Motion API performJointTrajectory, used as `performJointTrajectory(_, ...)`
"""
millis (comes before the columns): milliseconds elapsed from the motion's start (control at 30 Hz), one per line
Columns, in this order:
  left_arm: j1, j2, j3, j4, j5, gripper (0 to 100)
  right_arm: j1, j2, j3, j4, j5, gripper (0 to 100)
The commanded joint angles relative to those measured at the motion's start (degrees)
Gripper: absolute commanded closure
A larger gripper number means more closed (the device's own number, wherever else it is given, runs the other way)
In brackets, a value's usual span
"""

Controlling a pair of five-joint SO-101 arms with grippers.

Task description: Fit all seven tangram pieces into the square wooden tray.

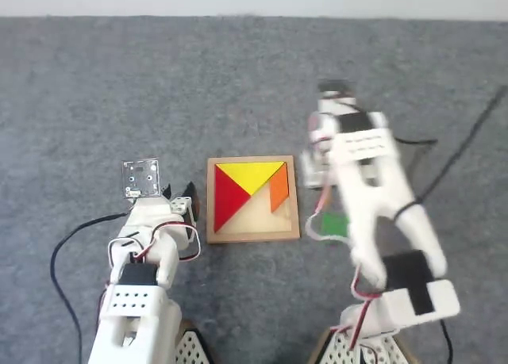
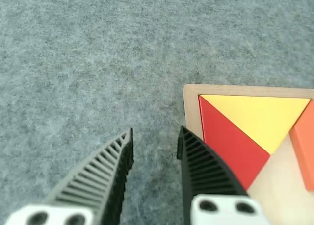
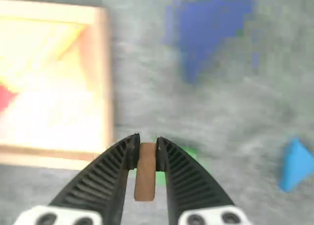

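Note:
The square wooden tray (image 1: 254, 234) lies between the two arms. It holds a yellow triangle (image 1: 250, 176), a red triangle (image 1: 228, 202) and an orange piece (image 1: 279, 193). My left gripper (image 2: 154, 136) stands open and empty over the carpet, just off the tray's corner (image 2: 190, 94). My right gripper (image 3: 147, 139) is shut on a thin brown piece (image 3: 144, 178) held edge-on, just outside the tray's side rail (image 3: 104, 78). A green piece (image 3: 190, 154) lies on the carpet under that gripper and also shows in the high view (image 1: 334, 224).
A dark blue piece (image 3: 211, 31) and a light blue triangle (image 3: 297, 163) lie on the grey carpet beyond the right gripper. Cables trail from both arms. A white wall edge runs along the far side of the carpet.

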Motion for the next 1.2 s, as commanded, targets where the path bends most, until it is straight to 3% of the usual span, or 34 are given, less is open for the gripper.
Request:
performJointTrajectory(0, -0.18, -0.79, -0.66, 0.26, 0.53, 85, -13.05, -3.65, -6.51, 0.40, -2.90, 99.1)
performJointTrajectory(233, -0.18, -0.79, -0.66, 0.26, 0.44, 85, -19.30, -2.68, -4.48, -5.58, -2.99, 99.2)
performJointTrajectory(433, -0.18, -0.79, -0.66, 0.26, 0.44, 85, -26.07, 9.27, -12.92, -6.73, -6.33, 99.2)
performJointTrajectory(667, -0.18, -0.79, -0.66, 0.26, 0.44, 85, -22.02, 20.00, -27.52, -1.54, -11.87, 99.1)
performJointTrajectory(833, -0.18, -0.79, -0.66, 0.26, 0.44, 85, -18.07, 21.05, -28.13, -1.71, -9.32, 98.7)
performJointTrajectory(1067, -0.18, -0.79, -0.66, 0.26, 0.44, 85, -16.75, 21.14, -27.78, -1.10, -6.15, 80.4)
performJointTrajectory(1167, -0.18, -0.79, -0.66, 0.26, 0.44, 85, -17.01, 21.14, -27.87, -0.48, -6.59, 81.3)
